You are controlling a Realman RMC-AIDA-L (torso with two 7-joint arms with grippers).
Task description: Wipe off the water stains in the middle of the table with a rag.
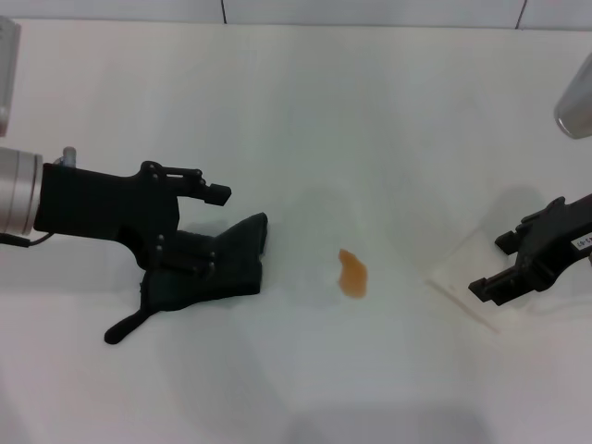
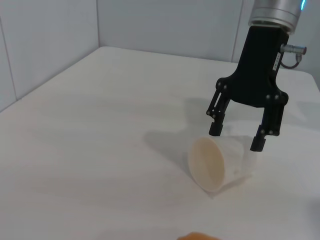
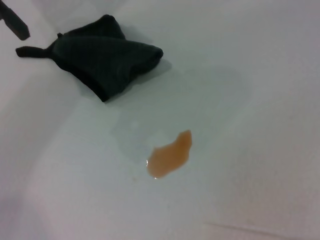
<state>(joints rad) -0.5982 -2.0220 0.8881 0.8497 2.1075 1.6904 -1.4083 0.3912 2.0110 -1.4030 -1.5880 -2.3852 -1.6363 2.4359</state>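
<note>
So the table [image 1: 388,111] is a plain white top, and the water stains [image 1: 352,274] are really just one small orange-brown blot sitting roughly mid-table, a bit toward the near edge. There's a faint clearer wet patch around it that's pretty hard to make out, easiest to catch in the right wrist view. The rag [image 1: 215,268] is black and crumpled, lying toward the left edge of the table, well apart from the blot, with its skinny tail strip trailing toward the near-left corner. The left gripper [image 1: 215,229] is right over the rag with its fingers spread; the upper finger sticks out clear above the cloth, while the lower one is black against black fabric, so I honestly can't tell whether it's touching the rag or just hanging above it. It isn't closed on anything. Part of the rag is hidden under that gripper body too. Over near the right edge, the right gripper [image 1: 496,265] has its fingers apart and hovers just above a translucent white cup [image 2: 220,161] lying tipped on its side, mouth facing toward the blot. In the head view the cup is almost invisible against the table, just a faint outline; the left wrist view shows it properly, with the fingertips over it and not gripping.
</note>
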